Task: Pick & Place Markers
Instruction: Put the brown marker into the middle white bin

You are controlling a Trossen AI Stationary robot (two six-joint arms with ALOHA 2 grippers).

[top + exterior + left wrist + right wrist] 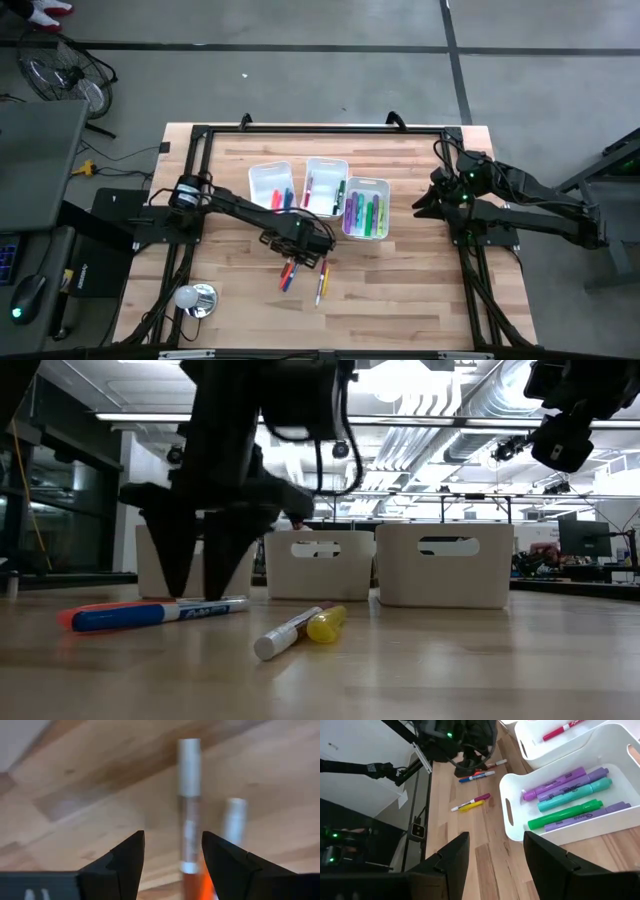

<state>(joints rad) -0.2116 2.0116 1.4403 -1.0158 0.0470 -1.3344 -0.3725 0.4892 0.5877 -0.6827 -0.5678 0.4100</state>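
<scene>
Several markers lie loose on the wood table in front of three white bins. A brown marker (190, 827) with a white end shows between the fingers of my left gripper (172, 852), and another marker (232, 820) lies beside it. My left gripper (198, 575) points straight down, open, its tips low over the blue marker (150, 613) and the orange one behind it. A white-ended marker and a yellow marker (322, 624) lie to the right of these. My right gripper (492, 855) waits open, raised at the table's right (425, 200).
The left bin (262, 172), middle bin (325, 162) and right bin (372, 183) stand in a row behind the loose markers, each holding markers. The right bin (512, 815) holds purple, teal and green ones. A shiny round object (195, 297) sits near the table's front left.
</scene>
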